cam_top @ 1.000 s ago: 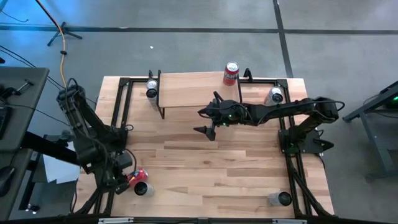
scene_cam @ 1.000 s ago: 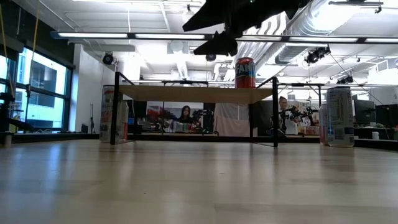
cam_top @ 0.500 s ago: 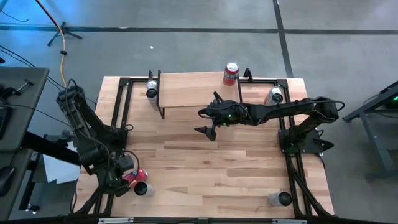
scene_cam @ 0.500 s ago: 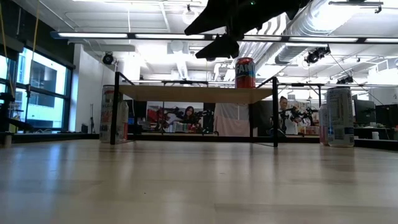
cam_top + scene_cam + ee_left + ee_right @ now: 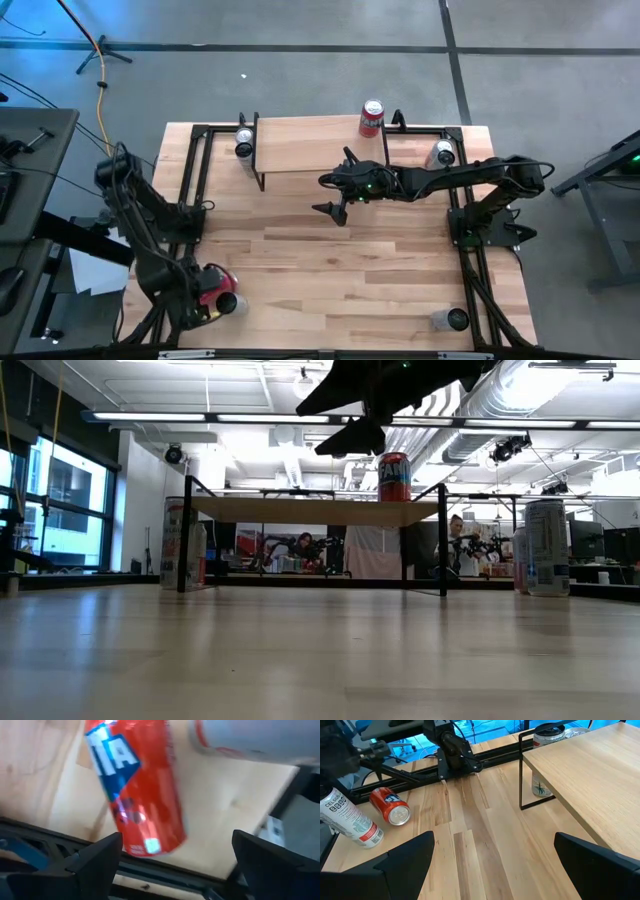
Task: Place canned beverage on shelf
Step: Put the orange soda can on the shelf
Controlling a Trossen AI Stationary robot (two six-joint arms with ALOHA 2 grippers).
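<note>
Light wood table (image 5: pixel 330 270) under both arms. Low wood-topped shelf (image 5: pixel 310 145) on black wire legs along the far edge, near the middle. Red can (image 5: pixel 371 117) upright on the shelf's far right corner; seen level in the low view (image 5: pixel 394 477), standing on the plank.

Right arm stretched from the right edge toward the middle, its pincer (image 5: pixel 335 195) hanging open and empty above the table just in front of the shelf.

Left arm folded at the near left corner, its pincer (image 5: pixel 205 300) spread open over a second red can (image 5: pixel 217 283) lying on its side there; fingers (image 5: pixel 95 857) wide of that can, not clamped on it. White can (image 5: pixel 230 303) beside it, touching or nearly so, but upright.

Five more cans upright: two just outside the shelf's left end (image 5: pixel 244 148), two at the far right corner (image 5: pixel 441 153), one at the near right corner (image 5: pixel 449 319).

People far back in the room, small.
</note>
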